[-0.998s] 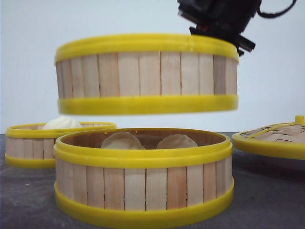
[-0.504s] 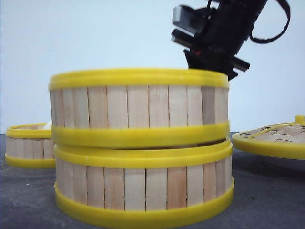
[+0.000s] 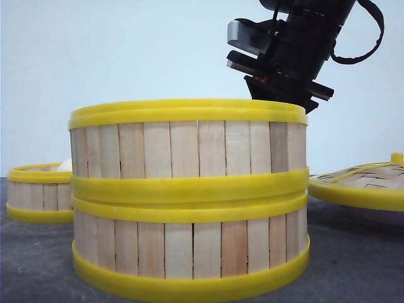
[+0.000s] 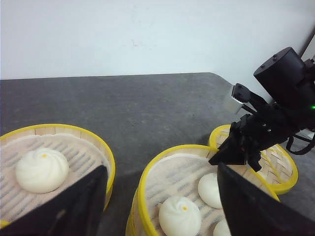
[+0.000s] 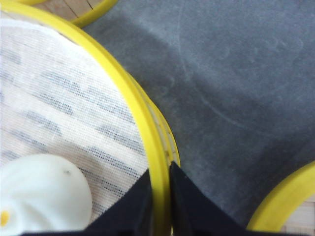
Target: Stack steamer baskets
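Two steamer baskets stand stacked at the table's front: the upper basket rests on the lower basket, its right side still a little high. My right gripper is shut on the upper basket's yellow rim at its far right side, with one finger inside and one outside. White buns lie on the cloth inside that basket. A third steamer basket holding one bun sits at the back left. My left gripper hangs open above the gap between the third basket and the stack, holding nothing.
A flat woven lid with a yellow rim lies to the right of the stack, close behind the right arm. The dark grey tabletop runs back to a white wall.
The upper basket, held in the air by the right gripper a second ago, has come down onto the lower basket and now sits slightly tilted, its right side a little high. The buns in the lower basket are covered.
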Robot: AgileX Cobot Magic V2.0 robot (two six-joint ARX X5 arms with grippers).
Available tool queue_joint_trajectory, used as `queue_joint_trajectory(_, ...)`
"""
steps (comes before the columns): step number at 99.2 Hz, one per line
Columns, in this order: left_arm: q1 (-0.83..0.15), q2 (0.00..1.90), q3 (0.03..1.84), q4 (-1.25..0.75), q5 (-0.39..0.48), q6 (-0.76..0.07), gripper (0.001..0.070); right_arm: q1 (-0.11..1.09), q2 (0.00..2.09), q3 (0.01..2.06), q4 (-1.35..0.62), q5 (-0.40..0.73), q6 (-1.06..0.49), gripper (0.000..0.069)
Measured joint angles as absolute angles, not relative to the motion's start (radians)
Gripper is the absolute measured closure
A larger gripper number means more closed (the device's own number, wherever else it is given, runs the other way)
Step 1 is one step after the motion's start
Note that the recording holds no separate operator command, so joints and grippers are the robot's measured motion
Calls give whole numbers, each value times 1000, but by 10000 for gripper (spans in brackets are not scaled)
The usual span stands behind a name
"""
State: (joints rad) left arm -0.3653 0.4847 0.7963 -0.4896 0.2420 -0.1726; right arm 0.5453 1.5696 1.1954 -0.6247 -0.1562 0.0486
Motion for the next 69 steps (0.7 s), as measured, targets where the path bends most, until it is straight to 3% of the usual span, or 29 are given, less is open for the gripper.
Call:
queue_joint_trajectory(27, -365, 485, 796, -490, 242, -173, 280, 545, 1570, 1195, -629, -157, 49, 655)
queue_joint_trajectory(32, -365, 485, 796, -490, 242, -173, 280, 545, 1570, 1195, -628, -158, 49, 607)
queue_joint_trajectory(42, -365, 485, 796, -490, 242, -173, 280, 545, 1570, 1195, -627, -158, 50, 425)
queue_joint_trajectory(48, -365, 485, 796, -490, 242, -173, 280, 545, 1570, 1195, -626, -157, 51, 349)
queue_joint_trajectory(69, -365, 485, 796, -490, 209, -173, 280, 545, 1508, 1197, -629, -157, 52, 297)
